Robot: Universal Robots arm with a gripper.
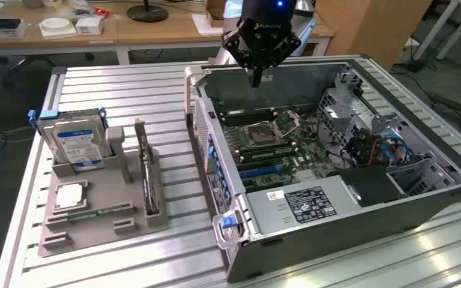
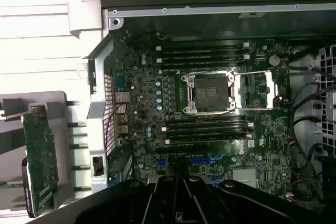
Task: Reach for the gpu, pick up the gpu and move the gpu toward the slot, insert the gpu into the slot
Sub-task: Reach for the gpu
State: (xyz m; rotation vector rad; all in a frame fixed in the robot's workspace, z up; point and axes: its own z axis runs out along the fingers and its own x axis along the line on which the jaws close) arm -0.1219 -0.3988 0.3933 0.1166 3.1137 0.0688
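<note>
One black end effector (image 1: pixel 256 81) is mine. It hangs over the far wall of the open computer case (image 1: pixel 359 231). Its tips are pressed together with nothing between them.

The gpu (image 1: pixel 144 174) is well apart from me. It is a thin flat card, and it stands on its edge in a grey plastic holder (image 1: pixel 102 225) on the exterior view's left of the case. In the wrist view its face looks green.

A shiny silver hard drive (image 1: pixel 74 144) with a blue label stands in the same holder. A small square chip (image 1: pixel 69 196) lies flat there.

Inside the case is a green board (image 1: pixel 283 147) with a square metal socket (image 1: pixel 269 128).

The table (image 1: pixel 134 90) is made of long grey metal strips with grooves. Behind it stands a wooden desk (image 1: pixel 158 33).
</note>
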